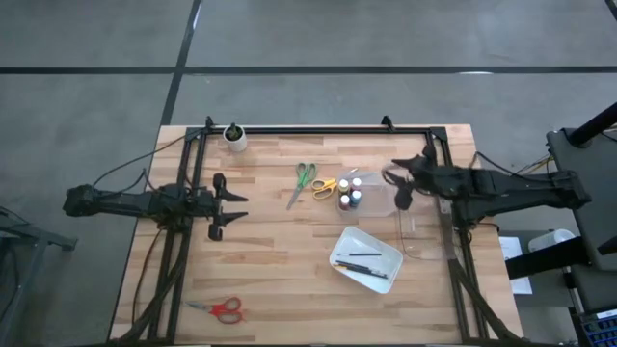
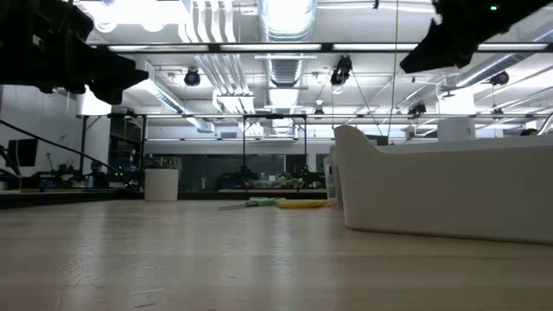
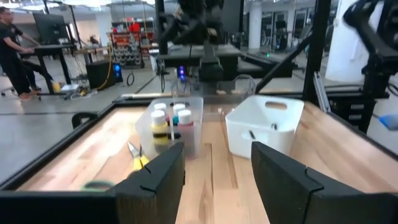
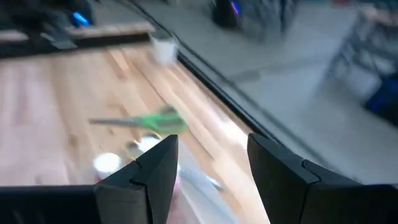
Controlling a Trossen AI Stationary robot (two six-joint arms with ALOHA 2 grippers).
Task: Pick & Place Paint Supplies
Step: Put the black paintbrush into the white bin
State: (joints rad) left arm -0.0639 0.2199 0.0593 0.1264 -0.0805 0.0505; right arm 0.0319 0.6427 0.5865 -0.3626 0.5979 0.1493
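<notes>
1. Fingers on both my grippers stand parted and empty: the left gripper (image 1: 234,204) hangs over bare wood at centre-left of the high view, and the right gripper (image 1: 398,183) sits right of centre, just past the clear bin (image 1: 371,193).
2. Done so far, as I judge it: the paint bottles (image 1: 349,193) stand together in the clear bin at mid-frame, and two dark brushes (image 1: 362,262) lie in the white tray (image 1: 339,253) at lower centre.
3. Left to do, as I judge it: three pairs of scissors lie loose on the bench (image 1: 270,280). The green scissors (image 1: 303,181) and yellow scissors (image 1: 325,186) lie side by side just left of the bin; the red scissors (image 1: 221,308) lie alone at lower left.
4. A white cup (image 1: 234,137) stands at the upper left corner of the bench; I take it to be no part of the job.
5. From my left wrist, the bottles (image 3: 171,121) show ahead beyond the tip of my left finger, well apart from it, with the yellow scissors (image 3: 138,158) nearer, just off the tip of one finger.
6. From my right wrist, the green scissors (image 4: 146,120) lie ahead of my fingers (image 4: 152,171), not touching; a pale bottle cap (image 4: 107,163) shows beside one finger.
7. Green scissors lie nearest my left gripper, though still well apart, up and to the right of it in the high view.
</notes>
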